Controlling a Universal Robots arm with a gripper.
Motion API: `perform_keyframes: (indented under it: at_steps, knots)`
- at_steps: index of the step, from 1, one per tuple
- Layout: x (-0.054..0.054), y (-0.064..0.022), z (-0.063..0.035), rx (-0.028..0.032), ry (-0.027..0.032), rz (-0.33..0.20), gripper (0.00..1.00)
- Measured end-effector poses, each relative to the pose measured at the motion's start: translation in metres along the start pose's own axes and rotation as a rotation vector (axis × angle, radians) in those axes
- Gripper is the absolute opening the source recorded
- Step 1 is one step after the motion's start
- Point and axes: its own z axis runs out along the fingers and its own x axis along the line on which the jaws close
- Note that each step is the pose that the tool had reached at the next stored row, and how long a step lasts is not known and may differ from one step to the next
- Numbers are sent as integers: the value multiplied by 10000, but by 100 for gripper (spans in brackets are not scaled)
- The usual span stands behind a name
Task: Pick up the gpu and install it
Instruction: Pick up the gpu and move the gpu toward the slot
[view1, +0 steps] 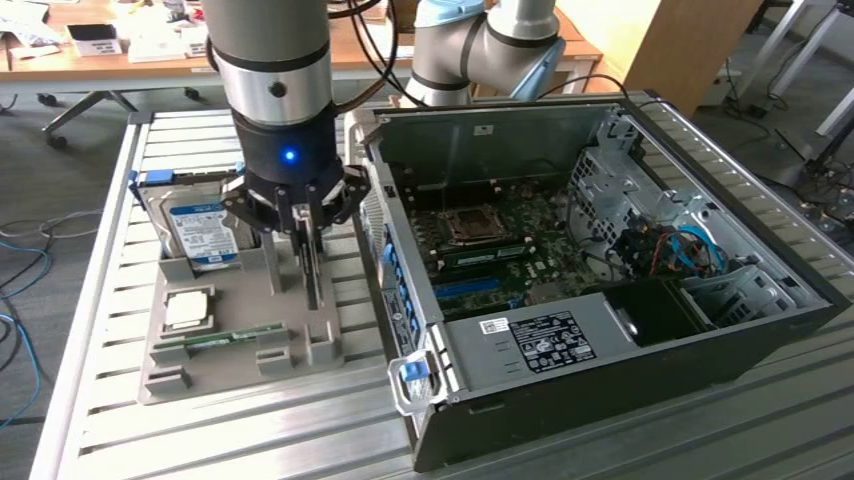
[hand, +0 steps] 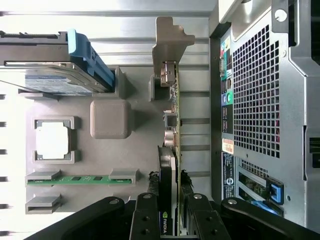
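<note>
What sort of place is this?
Probably a robotics lab: a silver-and-black robot arm over a slatted aluminium table, an open black desktop computer case beside a grey plastic parts tray, wooden desks behind.

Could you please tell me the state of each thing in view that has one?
gripper: shut on the gpu, low over the tray.
gpu: upright on edge in the gripper, clear of the tray's holder.
hard drive: standing upright in the tray.
processor: lying flat in its recess.
memory stick: on edge between its clips.
computer case: side open, motherboard exposed.
</note>
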Motion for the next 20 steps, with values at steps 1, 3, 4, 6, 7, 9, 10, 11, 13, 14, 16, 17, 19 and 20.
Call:
perform_keyframes:
  at_steps: [1, 3, 4, 6, 7, 9, 10, 11, 13, 14, 16, 17, 19, 20]
  knots:
    - [0, 1, -7, 0, 0, 0, 27]
    - [-1, 2, -22, 0, 0, -1, 27]
    - [-2, 3, -33, 1, 1, -1, 27]
    - [-4, 5, -62, 0, 1, -6, 27]
    - [-4, 6, -75, 0, 1, -8, 27]
    - [-5, 7, -100, 0, 1, -11, 27]
    - [-6, 8, -111, 0, 1, -12, 27]
    - [-6, 9, -121, 0, 1, -13, 27]
    - [-6, 10, -143, 0, 1, -13, 27]
    - [-7, 12, -159, 0, 1, -13, 27]
    - [-8, 14, -199, 0, 2, -13, 27]
    - [-9, 16, -219, 0, 2, -13, 27]
    - [-9, 18, -257, 0, 1, -13, 27]
    - [-10, 20, -274, -1, 1, -13, 27]
